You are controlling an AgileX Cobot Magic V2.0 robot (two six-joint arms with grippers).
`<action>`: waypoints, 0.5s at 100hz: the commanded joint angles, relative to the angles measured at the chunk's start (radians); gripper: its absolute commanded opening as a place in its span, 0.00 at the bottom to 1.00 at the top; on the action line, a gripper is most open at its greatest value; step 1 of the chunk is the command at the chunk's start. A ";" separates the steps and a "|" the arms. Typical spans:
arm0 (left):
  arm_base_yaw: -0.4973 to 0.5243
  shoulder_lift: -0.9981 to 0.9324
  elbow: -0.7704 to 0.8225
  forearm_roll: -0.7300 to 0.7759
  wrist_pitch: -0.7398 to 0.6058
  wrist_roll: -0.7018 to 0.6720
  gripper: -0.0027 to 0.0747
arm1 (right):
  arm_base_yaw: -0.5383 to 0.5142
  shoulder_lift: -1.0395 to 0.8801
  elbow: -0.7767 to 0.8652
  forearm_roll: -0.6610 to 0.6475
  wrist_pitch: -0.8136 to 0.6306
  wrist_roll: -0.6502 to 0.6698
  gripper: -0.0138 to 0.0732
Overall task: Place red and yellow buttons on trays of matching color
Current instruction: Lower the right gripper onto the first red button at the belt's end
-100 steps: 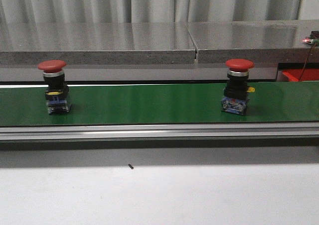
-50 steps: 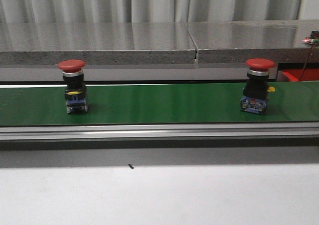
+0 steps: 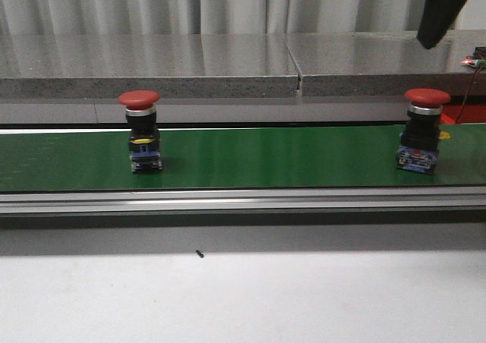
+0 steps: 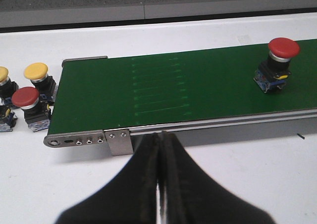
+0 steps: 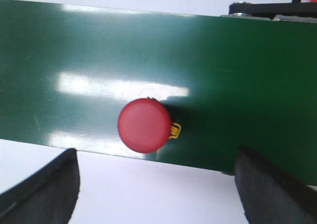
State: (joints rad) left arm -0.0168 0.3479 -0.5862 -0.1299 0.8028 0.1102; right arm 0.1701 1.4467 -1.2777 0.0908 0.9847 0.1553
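Two buttons on belt: two red mushroom-head buttons stand upright on a green conveyor belt (image 3: 266, 157), well apart from each other.
Near ground: a white table (image 3: 243, 297) fills the foreground, bare but for a small dark speck (image 3: 199, 254).
Belt front edge: a silver rail (image 3: 243, 200) runs the full width between table and belt.
Left red button (image 3: 141, 140): left of centre on the belt, red cap over a black body with a blue base and a yellow tab; wide green belt lies open on both sides of it.
Right red button (image 3: 421, 140): near the right edge of the front view, same build, with the belt running on to its right.
Right gripper (image 5: 158, 184): seen from its wrist camera looking straight down, the fingers are spread wide apart and hold nothing; the red cap lies between them, close to the belt's edge where green meets white, touching neither finger.
Left gripper (image 4: 159, 184): fingers pressed together, nothing between them, over the white table just beside the belt's rounded end.
Spare buttons: in the left wrist view, a red button (image 4: 27, 107) and two yellow buttons (image 4: 37, 79) (image 4: 4, 80) cluster on the table just off that belt end.
Far side: a grey stone ledge (image 3: 228, 62) runs behind the belt, with pale curtains (image 3: 228, 5) beyond; a dark arm part (image 3: 440, 9) hangs at upper right.
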 commanded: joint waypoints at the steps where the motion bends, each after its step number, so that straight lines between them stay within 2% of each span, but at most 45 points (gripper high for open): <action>1: -0.008 0.008 -0.025 -0.011 -0.078 -0.009 0.01 | 0.009 0.017 -0.063 0.005 0.004 0.040 0.88; 22: -0.008 0.008 -0.025 -0.011 -0.078 -0.009 0.01 | 0.006 0.106 -0.077 -0.070 0.003 0.041 0.88; 33: -0.008 0.008 -0.025 -0.011 -0.078 -0.009 0.01 | -0.007 0.143 -0.077 -0.081 0.003 0.041 0.85; 43: -0.008 0.008 -0.025 -0.011 -0.078 -0.009 0.01 | -0.022 0.167 -0.077 -0.082 -0.002 0.039 0.77; 50: -0.008 0.008 -0.025 -0.011 -0.078 -0.009 0.01 | -0.029 0.175 -0.077 -0.082 -0.001 0.039 0.66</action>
State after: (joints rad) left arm -0.0168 0.3479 -0.5862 -0.1299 0.8028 0.1102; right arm 0.1528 1.6501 -1.3196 0.0220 1.0085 0.1940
